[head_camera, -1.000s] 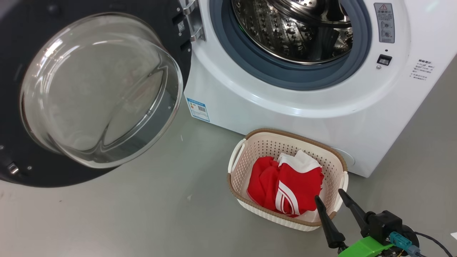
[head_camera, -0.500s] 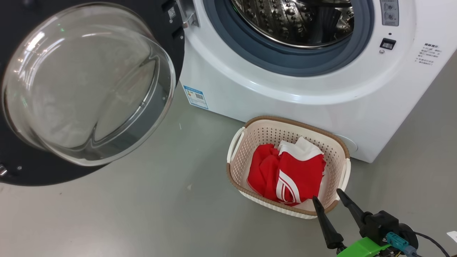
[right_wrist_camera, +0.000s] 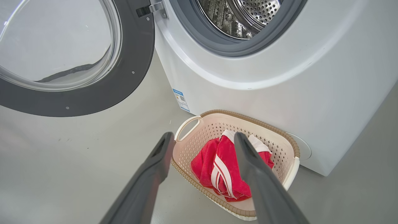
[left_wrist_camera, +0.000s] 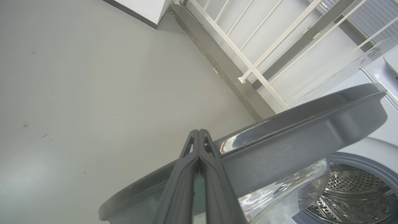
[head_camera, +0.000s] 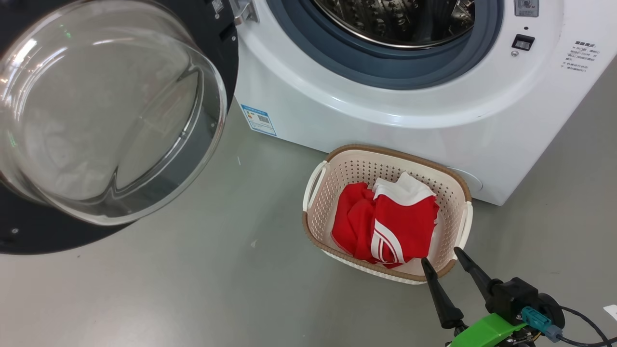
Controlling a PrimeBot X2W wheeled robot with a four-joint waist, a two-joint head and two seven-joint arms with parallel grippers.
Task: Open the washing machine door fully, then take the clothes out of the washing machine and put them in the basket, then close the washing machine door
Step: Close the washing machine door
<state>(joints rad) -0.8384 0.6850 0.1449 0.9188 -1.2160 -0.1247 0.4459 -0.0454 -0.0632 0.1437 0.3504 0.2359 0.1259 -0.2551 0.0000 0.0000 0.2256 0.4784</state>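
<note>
Red-and-white jersey clothes [head_camera: 400, 226] are laid in the cream perforated basket [head_camera: 385, 153] before the white washing machine [head_camera: 385, 130]. Its open black-rimmed glass door [head_camera: 29, 239] could be glanced off by the closed left end effector [left_wrist_camera: 199, 133]. The right end effector [head_camera: 441, 256] is spread, empty.

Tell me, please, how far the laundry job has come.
Done: the washing machine door stands wide open, and the red jersey lies in the basket; the visible part of the drum looks empty. In hand: the shut left pincer is at the door's outer rim, perhaps to push it; the right pincer is open and empty. Left: closing the door.
</note>
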